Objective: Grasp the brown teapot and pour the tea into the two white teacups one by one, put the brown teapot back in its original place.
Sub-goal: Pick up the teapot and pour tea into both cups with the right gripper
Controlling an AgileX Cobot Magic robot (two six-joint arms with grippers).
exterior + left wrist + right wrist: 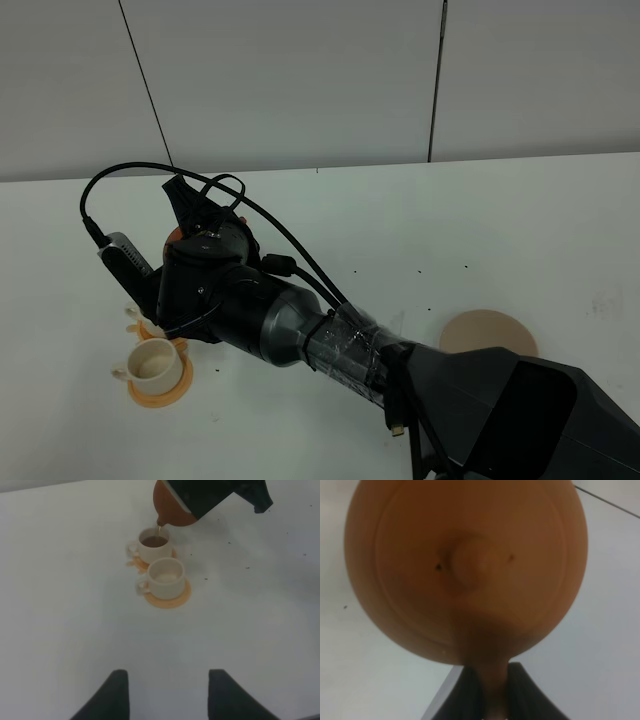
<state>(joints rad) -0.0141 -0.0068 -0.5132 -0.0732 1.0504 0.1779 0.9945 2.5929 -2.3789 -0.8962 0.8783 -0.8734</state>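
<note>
The brown teapot (170, 509) hangs tilted over the two white teacups, with a thin stream of tea running from its spout into the farther cup (154, 545), which holds brown tea. The nearer cup (167, 576) stands empty on its orange coaster (172, 599). My right gripper (492, 692) is shut on the teapot's handle, and the lid knob (472, 562) faces its camera. In the high view my right arm covers most of the teapot (174, 236) and the farther cup; the nearer cup (155, 362) shows. My left gripper (170, 695) stands open and empty, well short of the cups.
The beige-tan disc (487, 335) lies bare on the white table (400, 220) to the right, partly behind my right arm's base. Black cables (120, 172) loop over the right wrist. A pale wall rises behind the table.
</note>
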